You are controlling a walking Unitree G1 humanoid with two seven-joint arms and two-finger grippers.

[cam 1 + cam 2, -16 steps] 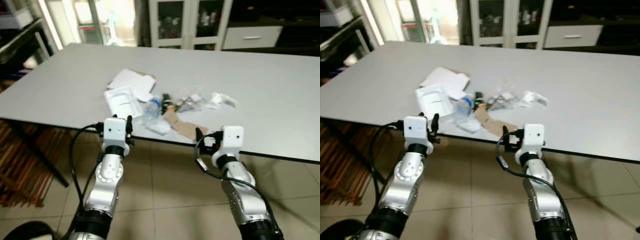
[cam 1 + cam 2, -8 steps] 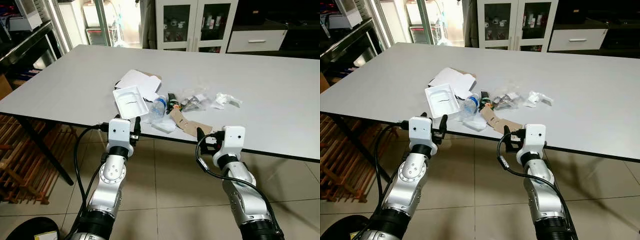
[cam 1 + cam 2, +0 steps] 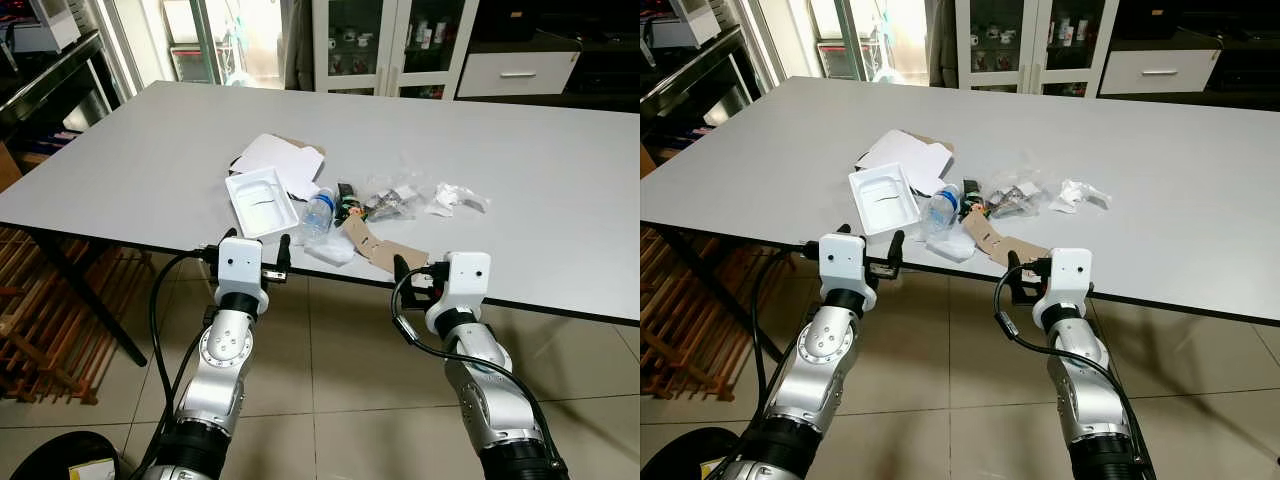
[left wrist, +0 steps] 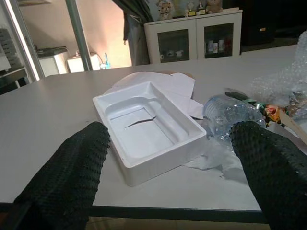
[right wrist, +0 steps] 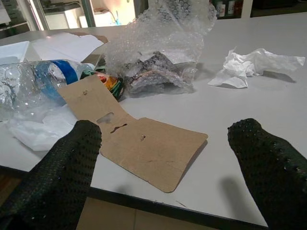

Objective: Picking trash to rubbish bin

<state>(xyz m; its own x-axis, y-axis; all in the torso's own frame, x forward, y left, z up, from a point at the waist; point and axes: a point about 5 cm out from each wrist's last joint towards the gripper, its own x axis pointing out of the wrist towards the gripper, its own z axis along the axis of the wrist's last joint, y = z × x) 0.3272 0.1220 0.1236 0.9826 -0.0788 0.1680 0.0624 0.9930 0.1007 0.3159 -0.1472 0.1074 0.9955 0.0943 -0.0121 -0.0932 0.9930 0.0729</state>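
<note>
A heap of trash lies near the front edge of the grey table (image 3: 520,150). It holds a white foam tray (image 3: 260,203), a clear plastic bottle (image 3: 317,212) with a blue label, a brown cardboard piece (image 3: 385,250), bubble wrap (image 3: 392,195), a crumpled white tissue (image 3: 455,198) and white paper sheets (image 3: 280,160). My left gripper (image 3: 256,243) stands open at the table edge, facing the foam tray (image 4: 144,129). At the same edge my right gripper (image 3: 440,268) is open too, in front of the cardboard piece (image 5: 139,143). Neither holds anything.
Glass-door cabinets (image 3: 385,45) stand behind the table. A wooden rack (image 3: 40,330) and a black table leg (image 3: 85,305) are at the left below the table. A dark round object (image 3: 55,462) sits on the tiled floor at the lower left.
The blur has gone and the whole view has shifted slightly, so the camera moved. My left gripper has edged a little right along the table edge. The right gripper has held its place.
</note>
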